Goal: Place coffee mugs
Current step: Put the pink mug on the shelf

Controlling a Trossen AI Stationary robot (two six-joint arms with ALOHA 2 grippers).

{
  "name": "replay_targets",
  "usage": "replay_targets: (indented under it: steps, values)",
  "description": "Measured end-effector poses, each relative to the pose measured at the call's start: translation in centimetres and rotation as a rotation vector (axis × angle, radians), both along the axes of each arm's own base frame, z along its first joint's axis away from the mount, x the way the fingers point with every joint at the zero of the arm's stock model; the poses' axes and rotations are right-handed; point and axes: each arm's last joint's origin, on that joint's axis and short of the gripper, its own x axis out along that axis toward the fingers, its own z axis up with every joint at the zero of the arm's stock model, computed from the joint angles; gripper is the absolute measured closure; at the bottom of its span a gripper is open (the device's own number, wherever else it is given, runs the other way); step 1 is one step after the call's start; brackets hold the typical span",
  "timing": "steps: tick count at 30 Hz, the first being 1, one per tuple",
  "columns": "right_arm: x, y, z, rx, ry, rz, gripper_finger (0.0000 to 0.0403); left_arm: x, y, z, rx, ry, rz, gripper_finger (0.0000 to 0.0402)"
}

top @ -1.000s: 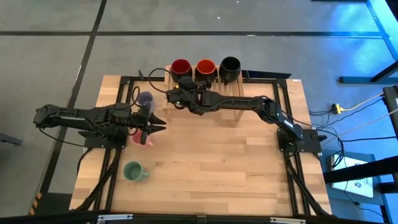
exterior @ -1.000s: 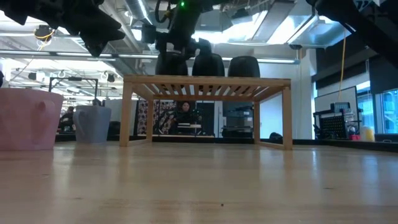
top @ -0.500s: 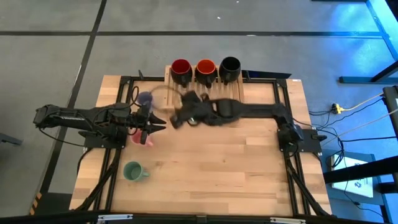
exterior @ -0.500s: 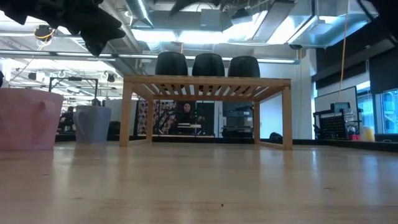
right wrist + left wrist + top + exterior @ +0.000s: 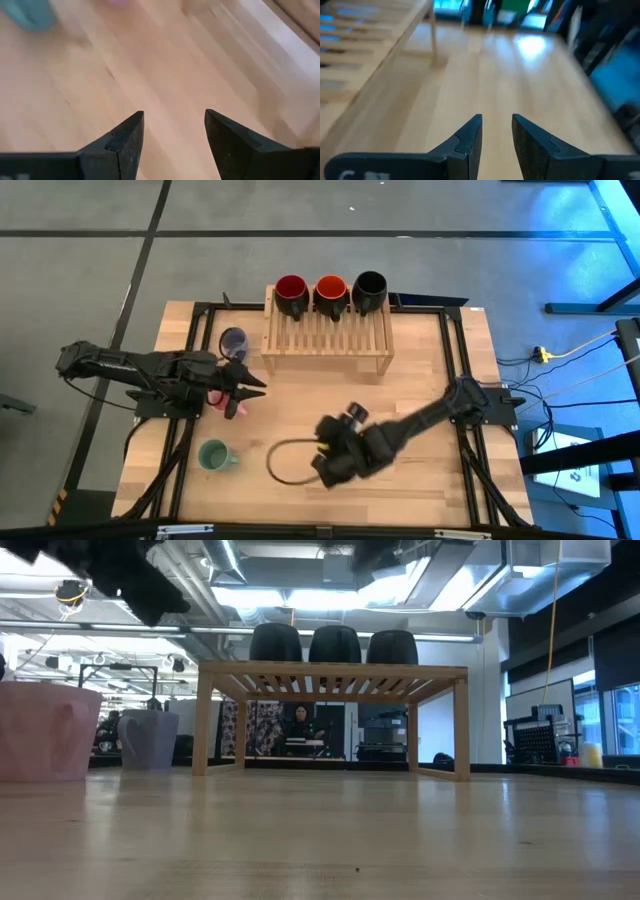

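Note:
Three mugs stand on the far end of the wooden slatted rack [image 5: 326, 332]: a red-inside mug [image 5: 291, 292], an orange-inside mug [image 5: 331, 292] and a black mug [image 5: 370, 288]. The lavender mug [image 5: 233, 340] stands on the table left of the rack. The pink mug [image 5: 221, 402] sits partly under my left gripper [image 5: 250, 388], which hovers open above it. The green mug [image 5: 213, 455] stands near the table's near-left corner. My right gripper [image 5: 325, 467] is open over the near middle of the table, right of the green mug, holding nothing.
The rack [image 5: 335, 715] stands on legs with open space beneath it. Bare wooden table [image 5: 420, 430] stretches between the rack and the near edge. A black cable loop [image 5: 285, 462] hangs from the right arm. A person [image 5: 297, 725] sits in the room beyond the table.
My right gripper has swept quickly from the red-inside mug at the rack's far-left end toward the table's near edge, and now hangs over the near middle. The three mugs on the rack stayed in place.

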Motion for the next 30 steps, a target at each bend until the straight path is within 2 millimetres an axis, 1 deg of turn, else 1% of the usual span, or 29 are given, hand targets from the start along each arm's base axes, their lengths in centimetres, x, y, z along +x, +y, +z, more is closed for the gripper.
replay_targets:
  steps: [4, 7, 10, 13, 15, 18, 20, 22, 24, 26, 30]
  values:
    - [-3.0, 2.2, -3.4, -0.005, 0.022, -0.057, 0.0205, 0.6, -0.2, 2.8, 0.082, 0.153, 0.044, 0.0302]
    - [-5.3, 3.0, -4.9, 0.057, -0.013, -0.073, 0.0205, 1.2, -0.2, 5.0, 0.058, 0.273, 0.057, 0.0302]
    - [-7.2, 3.1, -6.5, 0.12, -0.083, -0.079, 0.0205, 1.1, -0.1, 6.7, 0.009, 0.446, 0.112, 0.0302]
    - [-8.7, 2.7, -7.3, 0.19, -0.175, -0.07, 0.0205, 0.8, 0.1, 8.0, -0.04, 0.598, 0.165, 0.0301]
    - [-9.3, 2.2, -8.1, 0.225, -0.215, -0.064, 0.0205, 0.4, 0.3, 8.4, -0.068, 0.677, 0.193, 0.0299]
    - [-10.1, 1.5, -9.3, 0.256, -0.25, -0.048, 0.0205, -0.2, 0.8, 8.3, -0.106, 0.782, 0.254, 0.0285]
    - [-9.9, 1.1, -9.7, 0.279, -0.289, -0.04, 0.0205, -0.6, 1.5, 7.8, -0.133, 0.848, 0.291, 0.0269]
    - [-9.9, 0.9, -10.2, 0.282, -0.282, -0.019, 0.0205, -0.8, 2.2, 7.0, -0.171, 0.896, 0.303, 0.025]
    - [-9.7, 0.7, -10.2, 0.281, -0.285, -0.006, 0.0205, -1.0, 2.9, 6.2, -0.193, 0.942, 0.311, 0.0231]
    - [-9.5, 0.5, -10.1, 0.267, -0.291, -0.007, 0.0205, -0.9, 3.6, 5.4, -0.166, 0.978, 0.298, 0.0218]
    - [-9.2, 0.1, -10.1, 0.239, -0.305, -0.016, 0.0205, -0.8, 4.9, 3.3, -0.119, 1.068, 0.246, 0.0212]
